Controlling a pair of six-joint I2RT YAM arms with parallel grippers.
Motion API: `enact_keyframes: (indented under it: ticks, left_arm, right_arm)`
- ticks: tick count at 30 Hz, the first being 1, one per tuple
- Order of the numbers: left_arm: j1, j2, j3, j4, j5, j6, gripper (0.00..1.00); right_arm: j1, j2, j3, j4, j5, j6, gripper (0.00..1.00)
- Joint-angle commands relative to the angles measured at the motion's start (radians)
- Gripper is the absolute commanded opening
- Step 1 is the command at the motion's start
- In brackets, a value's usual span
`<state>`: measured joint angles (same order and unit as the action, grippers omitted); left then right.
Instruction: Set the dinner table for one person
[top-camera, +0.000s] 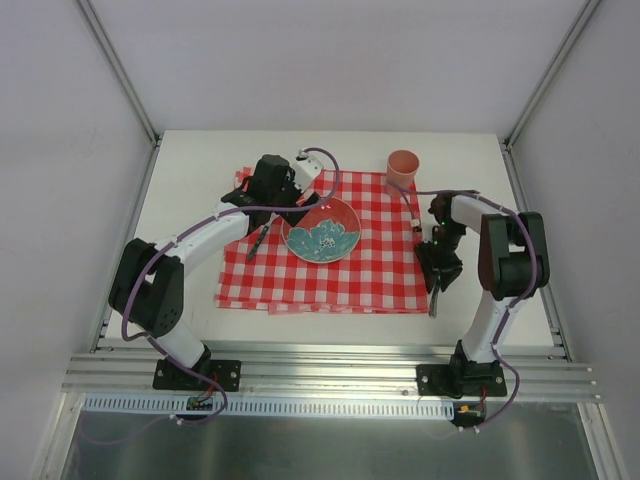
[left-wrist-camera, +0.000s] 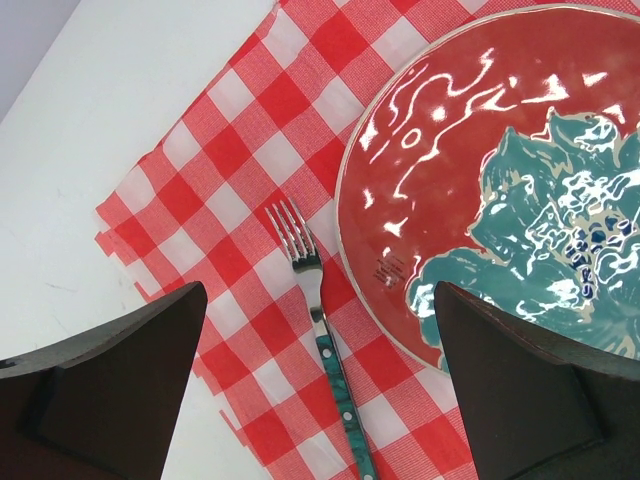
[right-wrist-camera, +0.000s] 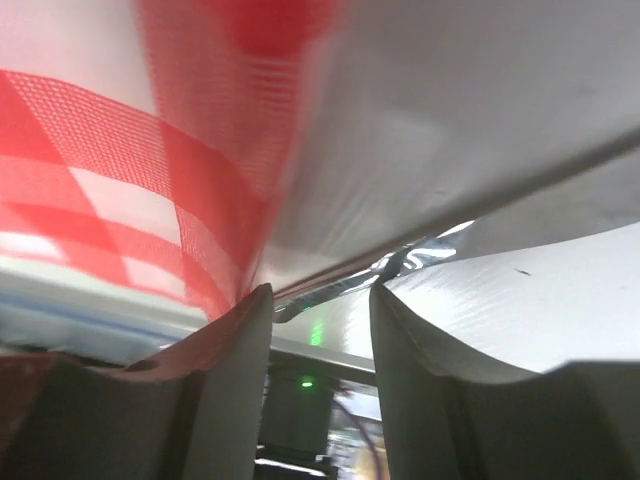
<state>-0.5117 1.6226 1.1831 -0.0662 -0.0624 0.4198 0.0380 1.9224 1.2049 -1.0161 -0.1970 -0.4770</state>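
Hovering left gripper (left-wrist-camera: 320, 292) (top-camera: 291, 212): jaws spread fully wide, nothing between them, held above the cloth.
Beneath left gripper: fork (left-wrist-camera: 312, 275) (top-camera: 258, 240) with a teal handle lies flat between the two fingers, touching neither. Its tines point away from the wrist.
Beside left gripper, toward the right arm: plate (left-wrist-camera: 450, 150) (top-camera: 322, 236), red with a teal flower pattern, just beside the fork with a narrow strip of cloth between them.
Right gripper (right-wrist-camera: 320, 300) (top-camera: 437, 283): jaws parted with a clear gap and nothing clamped, tips low at the cloth's right edge.
At right gripper's tips: thin shiny utensil (right-wrist-camera: 420, 255) (top-camera: 432, 308), too blurred to name, lies just past the fingertips. Contact with them cannot be told.
Far side of right gripper: orange cup (top-camera: 403, 167) stands upright at the cloth's far right corner, well apart from the fingers.
Under both grippers: red-and-white checked cloth (top-camera: 370, 265) (left-wrist-camera: 230, 200) (right-wrist-camera: 100, 150), which carries the fork and plate.
Outermost: dinner table (top-camera: 190, 180) (left-wrist-camera: 90, 140) (right-wrist-camera: 460, 110), off-white, shows bare all around the cloth, with its aluminium rail (top-camera: 330, 362) at the arms' bases.
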Motion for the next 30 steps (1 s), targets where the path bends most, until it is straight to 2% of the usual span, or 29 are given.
enact_keyframes:
  ticks: [1, 5, 12, 15, 16, 17, 21, 24, 27, 29, 30]
  left_arm:
    - [-0.013, -0.023, 0.035, 0.017, -0.004, 0.017, 0.99]
    - [-0.013, -0.027, 0.035, 0.020, -0.004, 0.014, 0.99]
    - [-0.004, -0.038, 0.032, 0.025, -0.002, 0.010, 0.99]
    - [0.001, -0.040, 0.030, 0.026, -0.002, 0.007, 0.99]
    - [0.002, -0.038, 0.030, 0.026, -0.001, 0.007, 0.99]
    - [0.004, -0.038, 0.030, 0.028, 0.001, 0.008, 0.99]
    - [0.004, -0.029, 0.036, 0.032, 0.004, 0.004, 0.99]
    - [0.004, -0.021, 0.044, 0.034, 0.006, 0.002, 0.99]
    - [0.004, -0.012, 0.052, 0.034, 0.007, 0.001, 0.99]
    - [0.002, -0.010, 0.055, 0.034, 0.009, 0.000, 0.99]
    - [0.004, -0.006, 0.058, 0.034, 0.010, -0.003, 0.99]
  right_arm:
    - [0.089, -0.043, -0.037, 0.106, 0.233, 0.009, 0.45]
    - [0.100, 0.019, -0.024, 0.102, 0.341, -0.003, 0.43]
    - [0.117, 0.055, -0.015, 0.105, 0.416, -0.023, 0.34]
    - [0.117, 0.053, -0.018, 0.103, 0.416, -0.028, 0.15]
    - [0.117, 0.052, -0.021, 0.103, 0.416, -0.028, 0.05]
    - [0.118, 0.049, -0.022, 0.103, 0.416, -0.028, 0.02]
    - [0.112, 0.026, -0.037, 0.111, 0.429, -0.032, 0.01]
    - [0.089, -0.009, -0.053, 0.105, 0.383, -0.029, 0.00]
    - [0.040, -0.052, -0.067, 0.099, 0.300, -0.023, 0.01]
    - [-0.022, -0.056, -0.059, 0.073, 0.141, -0.012, 0.00]
    - [-0.035, -0.046, -0.059, 0.067, 0.114, -0.003, 0.01]
